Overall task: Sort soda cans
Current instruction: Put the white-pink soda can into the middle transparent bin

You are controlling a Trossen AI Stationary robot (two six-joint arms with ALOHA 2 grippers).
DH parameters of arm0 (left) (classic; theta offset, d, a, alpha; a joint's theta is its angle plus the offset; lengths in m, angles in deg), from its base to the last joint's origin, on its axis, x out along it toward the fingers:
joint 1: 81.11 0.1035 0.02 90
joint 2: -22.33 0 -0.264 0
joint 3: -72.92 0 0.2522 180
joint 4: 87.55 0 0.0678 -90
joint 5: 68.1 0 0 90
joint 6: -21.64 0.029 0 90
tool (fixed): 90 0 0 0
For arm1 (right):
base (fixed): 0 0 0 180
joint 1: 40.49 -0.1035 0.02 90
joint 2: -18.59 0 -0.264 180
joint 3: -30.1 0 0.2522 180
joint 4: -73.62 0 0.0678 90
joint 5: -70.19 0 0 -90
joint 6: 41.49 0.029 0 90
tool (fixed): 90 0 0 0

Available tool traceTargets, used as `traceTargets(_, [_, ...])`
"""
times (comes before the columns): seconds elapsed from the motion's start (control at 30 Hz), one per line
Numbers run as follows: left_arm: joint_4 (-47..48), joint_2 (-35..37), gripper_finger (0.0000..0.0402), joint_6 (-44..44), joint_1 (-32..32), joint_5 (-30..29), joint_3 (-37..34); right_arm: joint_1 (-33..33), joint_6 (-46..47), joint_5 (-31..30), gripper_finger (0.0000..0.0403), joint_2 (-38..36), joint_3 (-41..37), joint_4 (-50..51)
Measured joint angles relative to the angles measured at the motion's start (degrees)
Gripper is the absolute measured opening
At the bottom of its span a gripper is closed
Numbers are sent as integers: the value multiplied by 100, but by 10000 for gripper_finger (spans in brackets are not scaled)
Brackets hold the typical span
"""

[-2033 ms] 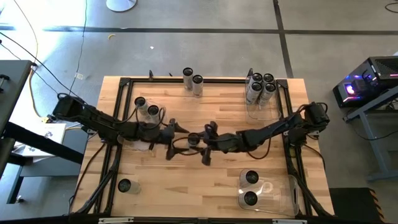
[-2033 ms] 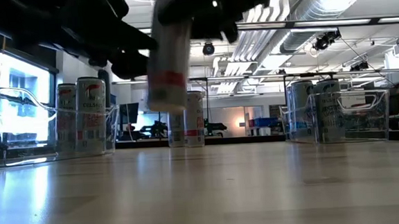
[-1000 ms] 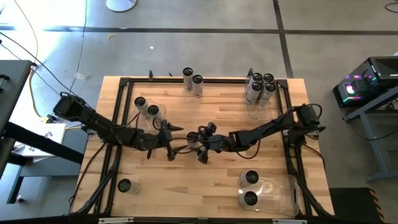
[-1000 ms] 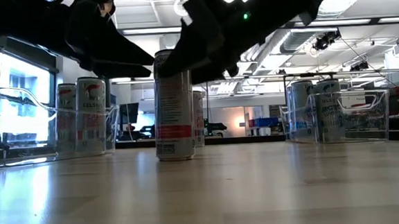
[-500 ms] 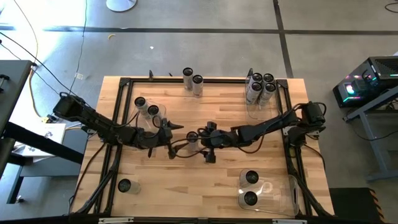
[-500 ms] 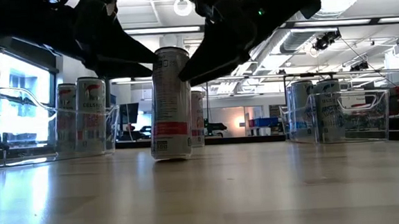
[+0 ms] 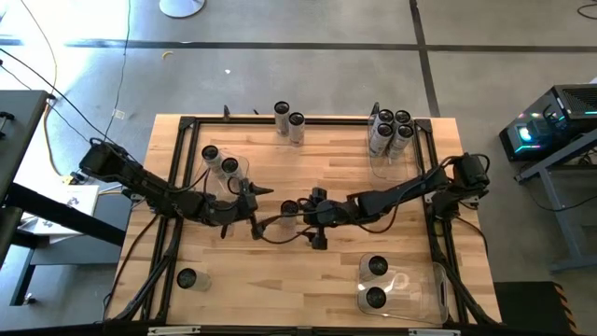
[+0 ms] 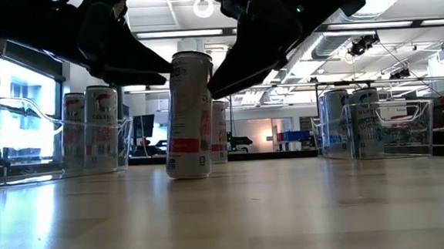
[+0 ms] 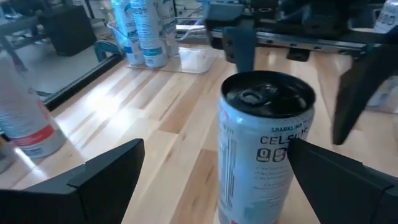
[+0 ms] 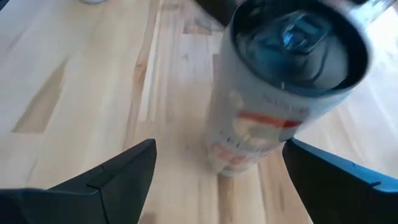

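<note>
One soda can (image 7: 289,207) stands upright on its base at the table's middle; it also shows in the low view (image 8: 189,115). My left gripper (image 7: 261,211) is open just left of it, level, and the can (image 9: 264,143) stands a little ahead of its fingers. My right gripper (image 7: 317,217) is open just right of the can (image 10: 280,93), slanting down at it. Neither gripper plainly touches the can.
Two cans stand in the clear left bin (image 7: 224,173), several in the far right bin (image 7: 387,163), two in the near right bin (image 7: 410,294). Two loose cans (image 7: 289,121) stand at the far edge and one (image 7: 187,278) near the front left corner.
My right gripper has come down toward the table, turning about its wrist as it went, and its fingers stay open. The can was up in the air and now stands upright on the table at the same spot.
</note>
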Motion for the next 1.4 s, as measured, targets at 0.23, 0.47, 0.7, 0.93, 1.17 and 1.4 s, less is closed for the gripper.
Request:
traceTargets(0.23, [145, 0, 390, 6, -219, -438, 0, -141, 41, 39, 343, -15, 0, 96])
traceTargets(0.47, [230, 25, 390, 21, -281, -593, 0, -181, 38, 48, 343, -90, 0, 108])
traceTargets(0.7, [550, 267, 390, 2, -283, -624, -4, -177, 58, 9, 343, -100, 0, 186])
traceTargets(0.93, [805, 654, 390, -358, -508, -773, 30, -202, 937, -258, 343, -623, 0, 1616])
traceTargets(1.17, [828, 44, 390, -874, -828, -898, 804, -462, 1610, -1314, 343, -1229, 0, 2611])
traceTargets(1.4, [2347, -923, 390, -937, -420, -1024, 2263, -874, 1687, -1470, 343, -1502, 0, 2863])
